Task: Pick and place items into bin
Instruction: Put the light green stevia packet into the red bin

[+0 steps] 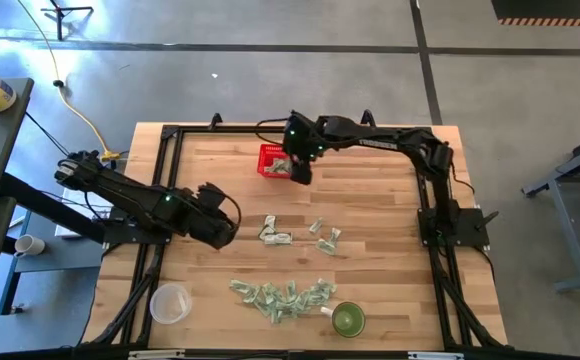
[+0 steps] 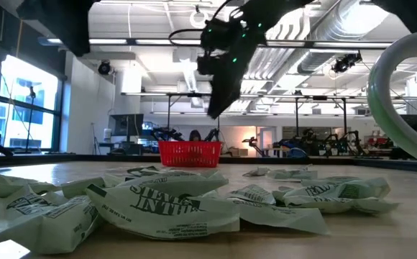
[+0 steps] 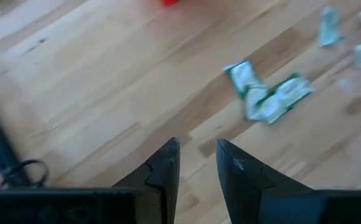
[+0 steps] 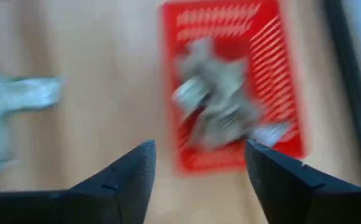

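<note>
High view: right gripper (image 1: 301, 172) at upper centre, at the right edge of the red bin (image 1: 273, 160), fingers spread apart and empty. Bin holds a few notes (image 4: 221, 109) (blurred in the right wrist view). Left gripper (image 1: 224, 228) hangs left of centre over bare table (image 1: 390, 300), fingers part-open, holding nothing. Loose notes (image 1: 275, 236) lie mid-frame, with a pile (image 1: 282, 297) at lower centre.

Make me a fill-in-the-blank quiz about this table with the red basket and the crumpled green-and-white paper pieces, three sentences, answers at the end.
1. The right hand, fingers apart, hovers above the small ____ mesh basket.
2. Crumpled green-and-white paper pieces already lie ____ that basket.
3. Beside the largest pile of paper pieces stands a round ____ cup; the left hand holds nothing.

Answers: red; inside; green
</note>
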Controlling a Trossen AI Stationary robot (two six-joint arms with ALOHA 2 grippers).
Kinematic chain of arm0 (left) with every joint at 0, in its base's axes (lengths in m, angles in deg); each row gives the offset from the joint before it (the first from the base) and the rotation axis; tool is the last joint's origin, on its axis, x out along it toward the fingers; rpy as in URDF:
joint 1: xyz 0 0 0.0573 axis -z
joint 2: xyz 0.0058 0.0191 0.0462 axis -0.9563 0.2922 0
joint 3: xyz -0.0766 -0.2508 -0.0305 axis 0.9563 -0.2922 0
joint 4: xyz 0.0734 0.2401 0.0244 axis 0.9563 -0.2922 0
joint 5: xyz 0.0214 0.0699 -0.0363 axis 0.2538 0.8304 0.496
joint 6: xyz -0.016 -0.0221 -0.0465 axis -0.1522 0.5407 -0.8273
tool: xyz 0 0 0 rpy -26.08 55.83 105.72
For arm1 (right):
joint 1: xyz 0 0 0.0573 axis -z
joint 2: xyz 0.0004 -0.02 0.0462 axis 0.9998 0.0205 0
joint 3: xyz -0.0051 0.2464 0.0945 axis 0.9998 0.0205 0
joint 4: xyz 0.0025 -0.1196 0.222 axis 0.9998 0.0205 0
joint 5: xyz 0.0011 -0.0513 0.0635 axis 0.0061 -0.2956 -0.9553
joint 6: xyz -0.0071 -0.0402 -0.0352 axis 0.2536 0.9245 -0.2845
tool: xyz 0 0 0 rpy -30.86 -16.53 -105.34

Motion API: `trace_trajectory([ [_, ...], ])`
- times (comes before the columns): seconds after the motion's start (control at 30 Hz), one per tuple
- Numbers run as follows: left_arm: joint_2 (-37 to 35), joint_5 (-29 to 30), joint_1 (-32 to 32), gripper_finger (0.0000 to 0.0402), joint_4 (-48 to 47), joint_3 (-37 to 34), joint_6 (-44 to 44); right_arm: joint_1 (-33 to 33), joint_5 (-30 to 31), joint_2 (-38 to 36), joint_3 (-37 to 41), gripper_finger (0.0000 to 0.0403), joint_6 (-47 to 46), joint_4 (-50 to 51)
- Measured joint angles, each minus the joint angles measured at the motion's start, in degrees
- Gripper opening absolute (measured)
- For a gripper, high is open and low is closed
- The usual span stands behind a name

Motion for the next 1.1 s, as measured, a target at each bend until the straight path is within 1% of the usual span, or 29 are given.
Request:
trace_trajectory([
  [0.07,0.00,-0.36,-0.14,0.0138,-1.27,0.00,0.82,-1.13,-3.69,-1.41,0.96,0.0243,-3.53,3.59],
  [0.13,0.00,-0.46,-0.17,0.0138,-1.19,0.00,3.63,-3.57,-5.83,-2.46,2.43,0.0242,-6.39,4.78],
  [0.23,0.00,-0.58,-0.17,0.0138,0.15,-0.02,10.60,-8.63,-5.62,-4.20,5.39,0.0231,-10.00,5.21],
  [0.27,0.00,-0.84,-0.17,0.0138,1.53,-0.03,13.58,-10.25,-4.68,-4.81,6.50,0.0227,-10.92,5.48],
  [0.33,-0.02,-1.44,-0.17,0.0138,5.96,-1.02,21.04,-13.46,-0.78,-6.61,9.31,0.0220,-13.23,5.28],
  [0.4,-0.24,-1.58,-0.19,0.0138,10.33,-3.21,29.35,-16.62,4.00,-8.69,12.65,0.0213,-16.39,5.54],
  [0.47,-0.70,-2.17,-1.28,0.0138,14.20,-6.13,38.84,-19.45,7.03,-11.31,16.47,0.0207,-20.94,5.80],
  [0.53,-0.69,-6.15,-3.51,0.0138,19.86,-9.67,45.50,-21.93,8.04,-14.19,20.29,0.0203,-27.54,5.73],
  [0.6,-0.48,-13.93,-6.66,0.0138,24.42,-13.01,48.75,-23.99,8.61,-16.82,23.92,0.0200,-33.45,5.26],
  [0.67,-0.62,-22.72,-9.12,0.0138,29.73,-15.85,50.37,-25.62,8.90,-18.76,27.11,0.0200,-36.10,5.04],
  [0.7,-0.63,-26.08,-9.80,0.0138,31.82,-17.21,50.38,-26.36,8.58,-19.30,28.50,0.0201,-36.28,4.90],
  [0.77,-0.57,-30.03,-10.54,0.0138,33.79,-19.47,49.32,-27.35,7.07,-19.58,30.47,0.0201,-36.21,4.17],
  [0.87,-0.61,-30.73,-10.68,0.0138,37.13,-21.45,46.46,-27.76,5.74,-18.78,33.43,0.0200,-38.01,3.51],
  [0.93,-0.59,-30.72,-10.70,0.0138,36.97,-22.44,44.51,-26.74,4.31,-18.18,35.46,0.0200,-40.81,2.21],
  [0.97,-0.59,-30.69,-10.69,0.0138,37.18,-22.55,43.38,-26.38,4.09,-18.07,36.12,0.0201,-40.65,1.66],
  [1.0,-0.59,-30.35,-10.68,0.0138,37.46,-22.60,42.34,-26.13,4.54,-18.05,36.59,0.0201,-38.61,1.37],
  [1.1,-0.59,-29.04,-10.66,0.0138,37.63,-22.66,40.33,-27.83,9.55,-18.60,37.02,0.0202,-24.90,2.12],
])
